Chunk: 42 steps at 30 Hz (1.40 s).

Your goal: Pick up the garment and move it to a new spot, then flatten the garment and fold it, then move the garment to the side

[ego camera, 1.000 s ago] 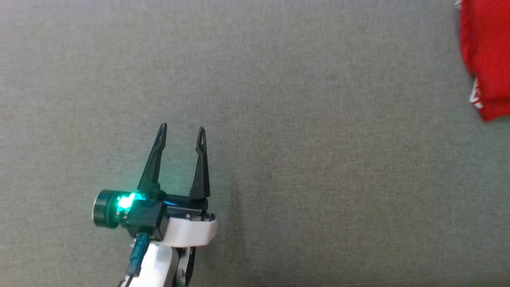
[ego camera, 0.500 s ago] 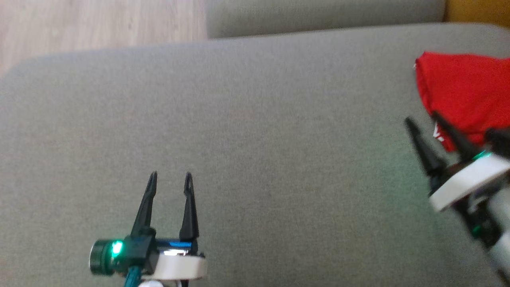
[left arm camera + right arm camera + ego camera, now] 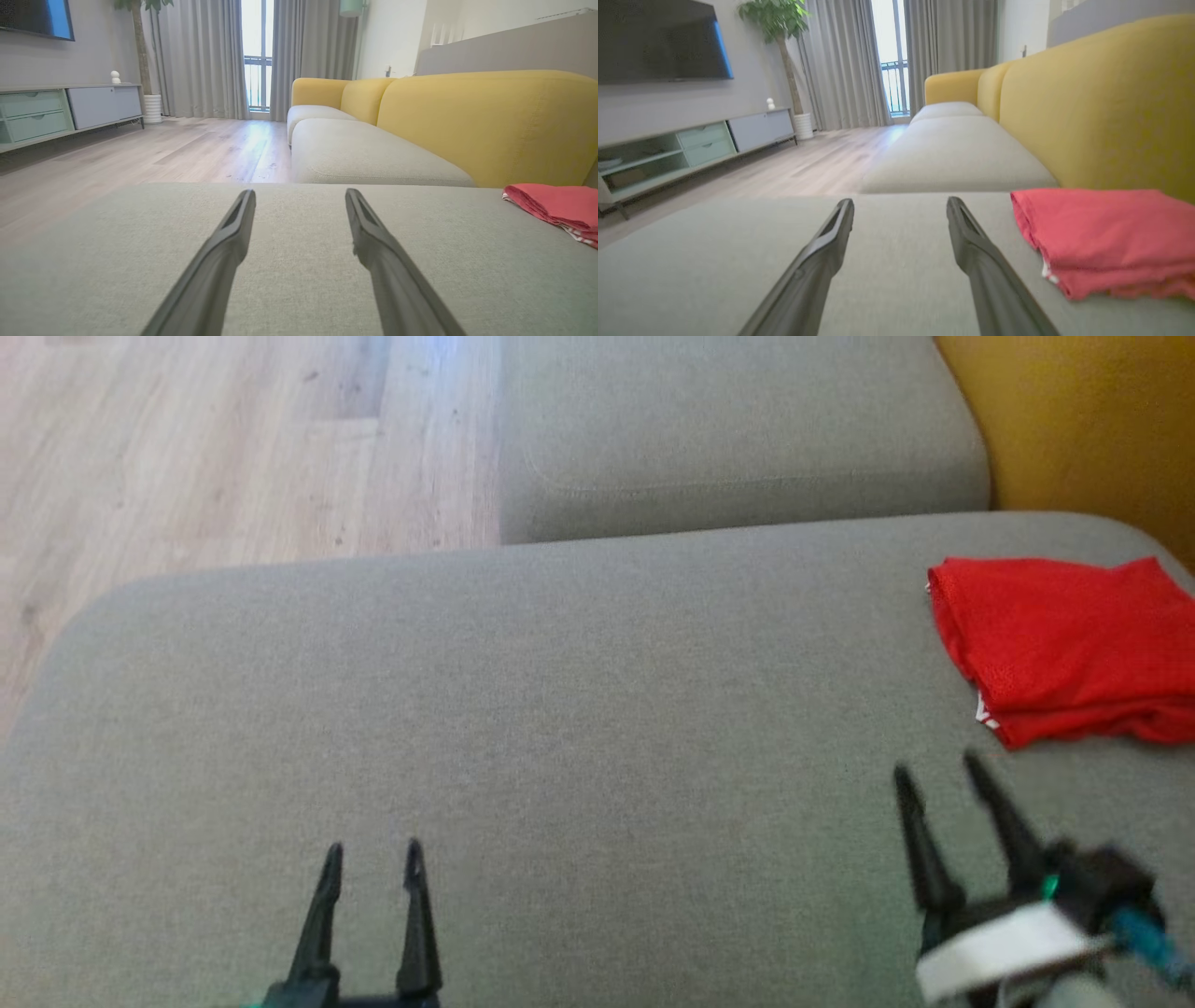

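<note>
The garment is red and lies folded into a flat rectangle at the right side of the grey sofa cushion. It also shows at the right in the left wrist view and the right wrist view. My right gripper hovers open just in front of the garment, a short gap away from it, with nothing between its fingers. Low at the left, my left gripper is open over bare cushion, far from the garment.
A second grey seat cushion lies beyond, with the yellow sofa back at the right. Wooden floor lies past the cushion's far left edge. A TV cabinet and a potted plant stand across the room.
The head camera has tilted up, so the whole picture shifted down. The right gripper has come into view and drawn back from the garment, which stays lying on the cushion.
</note>
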### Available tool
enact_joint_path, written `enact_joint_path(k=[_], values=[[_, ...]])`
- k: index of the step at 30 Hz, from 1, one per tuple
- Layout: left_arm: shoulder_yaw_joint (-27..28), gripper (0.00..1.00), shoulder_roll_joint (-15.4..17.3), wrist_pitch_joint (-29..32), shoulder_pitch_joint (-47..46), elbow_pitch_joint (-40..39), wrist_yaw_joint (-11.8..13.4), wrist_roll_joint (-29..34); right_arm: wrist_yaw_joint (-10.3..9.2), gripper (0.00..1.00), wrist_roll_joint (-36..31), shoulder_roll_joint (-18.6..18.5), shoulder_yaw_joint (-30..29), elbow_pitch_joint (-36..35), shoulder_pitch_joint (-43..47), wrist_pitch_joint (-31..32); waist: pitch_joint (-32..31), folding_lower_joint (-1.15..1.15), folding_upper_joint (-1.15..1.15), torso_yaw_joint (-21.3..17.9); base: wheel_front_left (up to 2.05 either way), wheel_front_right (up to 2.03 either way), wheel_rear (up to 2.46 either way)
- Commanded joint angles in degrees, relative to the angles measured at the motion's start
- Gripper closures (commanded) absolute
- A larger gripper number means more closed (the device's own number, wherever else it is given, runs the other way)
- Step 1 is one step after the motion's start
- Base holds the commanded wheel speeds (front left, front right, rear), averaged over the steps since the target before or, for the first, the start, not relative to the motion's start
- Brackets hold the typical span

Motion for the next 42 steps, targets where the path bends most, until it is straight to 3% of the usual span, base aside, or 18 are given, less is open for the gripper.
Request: enact_joint_path(k=[1, 8, 26, 27, 31, 42], values=[[2.5, 0.0, -0.2, -0.3, -0.4, -2.4, 0.4, -0.2, 0.39, 0.0, -1.2, 0.4, 0.7, -2.6, 0.6, -0.6, -1.0, 0.01, 0.0, 0.0, 0.0, 0.0, 0.0], [2.9, 0.0, -0.2, -0.3, 2.7, -3.8, 0.5, -0.2, 0.39, 0.0, -2.3, 2.4, 0.5, -3.5, 5.3, -0.6, -3.1, 0.01, 0.0, 0.5, 0.0, 0.0, 0.0], [3.5, 0.0, -0.3, -0.3, 4.1, -2.5, -0.9, 0.8, 0.39, 0.0, -1.9, 3.2, -0.9, -4.2, 7.4, -0.6, -4.2, 0.01, 0.0, 1.1, 0.0, 0.0, 0.0], [1.7, 1.0, 0.1, 0.0, 5.6, -0.8, -0.8, 0.2, 0.0, 1.0, -1.9, 3.7, -1.8, -2.2, 8.4, 0.0, -4.2, 0.01, 0.0, 1.1, 0.0, 0.0, 0.0], [1.6, 1.0, 0.0, 0.1, 5.8, 2.3, -0.8, -0.3, -0.05, 1.0, -1.6, 3.8, -1.3, 0.8, 8.8, 0.3, -4.2, 0.01, 0.0, 1.1, 0.0, 0.0, 0.0], [2.8, 1.0, 0.5, 1.4, 4.0, 2.7, -2.1, -8.1, -0.01, 1.0, 5.6, 4.0, -2.3, 0.9, 7.3, 1.8, -3.5, 0.01, 0.0, 0.9, 0.0, 0.0, 0.0]])
